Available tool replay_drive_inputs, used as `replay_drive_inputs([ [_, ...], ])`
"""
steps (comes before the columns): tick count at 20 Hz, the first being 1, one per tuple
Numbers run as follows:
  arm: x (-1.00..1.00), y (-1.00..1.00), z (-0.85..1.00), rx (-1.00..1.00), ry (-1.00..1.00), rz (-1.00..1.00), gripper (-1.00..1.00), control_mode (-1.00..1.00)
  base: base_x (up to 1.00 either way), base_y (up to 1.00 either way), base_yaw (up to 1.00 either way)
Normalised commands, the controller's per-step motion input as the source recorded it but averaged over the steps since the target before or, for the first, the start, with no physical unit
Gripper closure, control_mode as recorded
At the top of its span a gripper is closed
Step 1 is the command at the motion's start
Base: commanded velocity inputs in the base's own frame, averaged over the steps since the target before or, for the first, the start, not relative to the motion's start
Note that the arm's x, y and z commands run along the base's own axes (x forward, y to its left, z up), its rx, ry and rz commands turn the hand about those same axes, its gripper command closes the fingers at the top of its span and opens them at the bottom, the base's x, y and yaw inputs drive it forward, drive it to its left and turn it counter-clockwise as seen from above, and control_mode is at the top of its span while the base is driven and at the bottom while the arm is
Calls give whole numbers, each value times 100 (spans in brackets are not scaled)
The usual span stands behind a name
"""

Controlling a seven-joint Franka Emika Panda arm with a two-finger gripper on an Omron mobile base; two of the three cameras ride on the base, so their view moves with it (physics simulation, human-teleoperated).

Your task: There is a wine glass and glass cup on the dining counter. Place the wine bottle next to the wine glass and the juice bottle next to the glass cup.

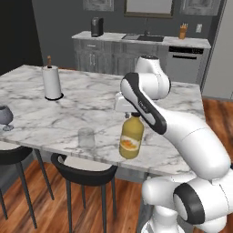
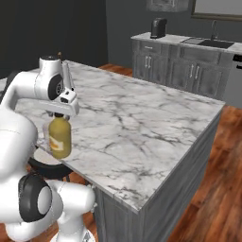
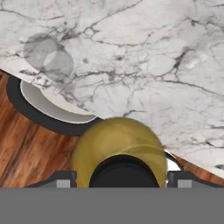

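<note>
The white arm's two-finger gripper is pinching the stout orange-yellow juice bottle with a black cap by its neck, and the bottle hangs upright over the near edge of the wide white grey-veined marble dining counter. From the left base camera it looks slightly clear of the marble rather than standing on it, though I cannot be sure of the gap. The clear glass cup stands just to its left, close to the same near edge, and the small smoky grey stemmed wine glass is well away at the far left end. My worry is that edge: from the hand camera part of the bottle's round body sits over the wooden floor, not the marble, so letting go here could leave it half off the counter and tipping toward the black bar stool with a pale seat below. A leftward swing taken too far could also knock the cup, which is light and near the brink. Farther in there is plenty of bare marble; the white paper towel roll on its dark base stands well back, so nudging the bottle inward before setting it down looks the safer course.
</note>
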Motion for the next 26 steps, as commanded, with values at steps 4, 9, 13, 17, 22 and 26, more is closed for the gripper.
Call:
replay_drive_inputs([
  [4,59,-6,-17,-5,-1,1,100,-100,0,0,0],
  [9,61,13,-22,0,-1,2,100,-100,0,0,0],
  [13,58,21,-22,0,0,3,100,-100,0,0,0],
  [17,52,26,-22,0,0,3,100,-100,0,0,0],
  [22,47,31,-20,0,0,3,100,-100,0,0,0],
  [26,32,31,-15,0,0,2,100,-100,0,0,0],
])
